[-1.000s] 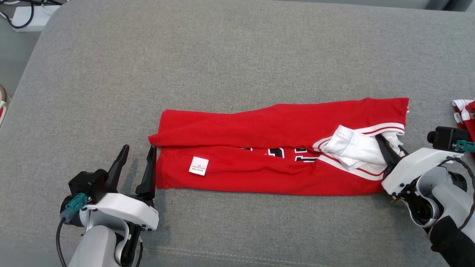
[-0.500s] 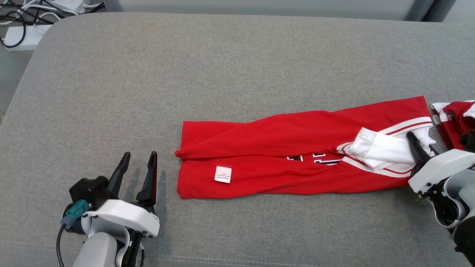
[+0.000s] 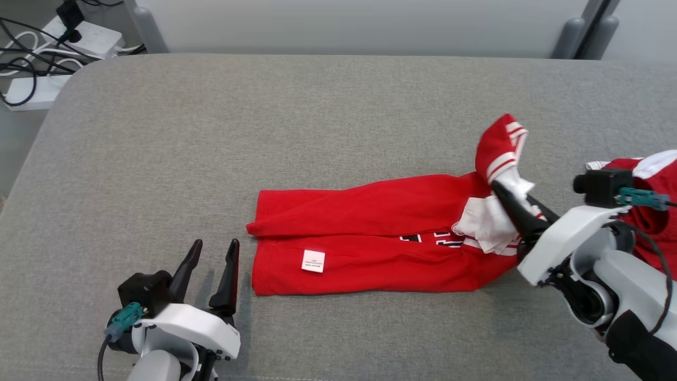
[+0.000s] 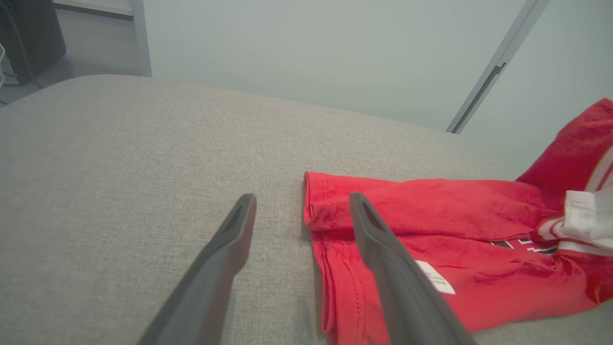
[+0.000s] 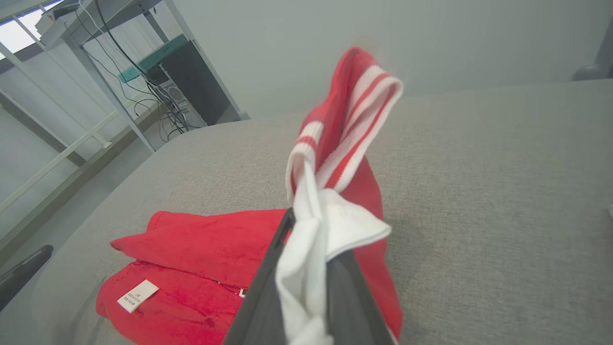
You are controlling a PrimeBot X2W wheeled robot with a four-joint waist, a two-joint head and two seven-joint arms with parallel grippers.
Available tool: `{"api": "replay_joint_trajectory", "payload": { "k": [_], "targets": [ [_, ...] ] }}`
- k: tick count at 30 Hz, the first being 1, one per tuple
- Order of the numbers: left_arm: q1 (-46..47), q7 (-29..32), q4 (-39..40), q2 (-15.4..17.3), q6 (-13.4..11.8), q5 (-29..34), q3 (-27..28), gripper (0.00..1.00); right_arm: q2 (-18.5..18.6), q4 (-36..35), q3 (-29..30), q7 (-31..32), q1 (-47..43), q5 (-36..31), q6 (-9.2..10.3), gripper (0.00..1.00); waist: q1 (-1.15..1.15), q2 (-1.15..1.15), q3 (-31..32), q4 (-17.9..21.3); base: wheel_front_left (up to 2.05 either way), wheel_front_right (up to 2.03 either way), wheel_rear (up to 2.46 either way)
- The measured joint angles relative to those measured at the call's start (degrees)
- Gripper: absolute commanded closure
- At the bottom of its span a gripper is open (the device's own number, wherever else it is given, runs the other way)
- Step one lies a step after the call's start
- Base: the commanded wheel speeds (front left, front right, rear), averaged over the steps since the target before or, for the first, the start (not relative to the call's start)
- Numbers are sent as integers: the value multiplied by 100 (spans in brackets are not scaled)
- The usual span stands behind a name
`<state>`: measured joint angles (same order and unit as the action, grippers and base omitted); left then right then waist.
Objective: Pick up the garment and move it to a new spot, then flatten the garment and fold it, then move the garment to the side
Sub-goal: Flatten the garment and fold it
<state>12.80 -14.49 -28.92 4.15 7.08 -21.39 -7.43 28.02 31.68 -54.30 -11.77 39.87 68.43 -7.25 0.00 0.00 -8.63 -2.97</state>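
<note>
Grey upholstered surface (image 3: 317, 106) — pale wall (image 3: 344, 26) behind, power strips (image 3: 90, 34), cables (image 3: 21, 53) alongside.

A small white sewn-in label (image 3: 313, 261) is spotted on the folded red jersey garment (image 3: 370, 211), print too small to be read. Black-and-white block lettering (image 3: 443, 239) is mostly covered, undecipherable.
</note>
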Motion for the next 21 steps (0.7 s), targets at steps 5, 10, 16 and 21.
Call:
{"api": "replay_joint_trajectory", "payload": {
  "k": [5, 10, 16, 21],
  "targets": [
    [-81, 0, 1, -111, 0, -44, -165, 0, -131, -325, -402, 419, 219, -3, 0, 100, 0, 0, 72, -215, 0, 0, 0],
    [-81, 0, 10, -138, 0, -136, -445, 0, -510, -248, -728, 730, 526, -102, 0, 100, 0, 0, 69, -568, 0, 0, 0],
    [-81, 0, 26, -164, 0, -301, -805, 0, -920, 296, -980, 932, 789, -188, 0, 100, 0, 0, 11, -1150, 0, 0, 0],
    [-81, 0, 52, -165, 0, -480, -1110, 0, -1033, 798, -1107, 931, 907, -205, 0, 100, 0, 0, -65, -1680, 0, 0, 0]
  ]
}}
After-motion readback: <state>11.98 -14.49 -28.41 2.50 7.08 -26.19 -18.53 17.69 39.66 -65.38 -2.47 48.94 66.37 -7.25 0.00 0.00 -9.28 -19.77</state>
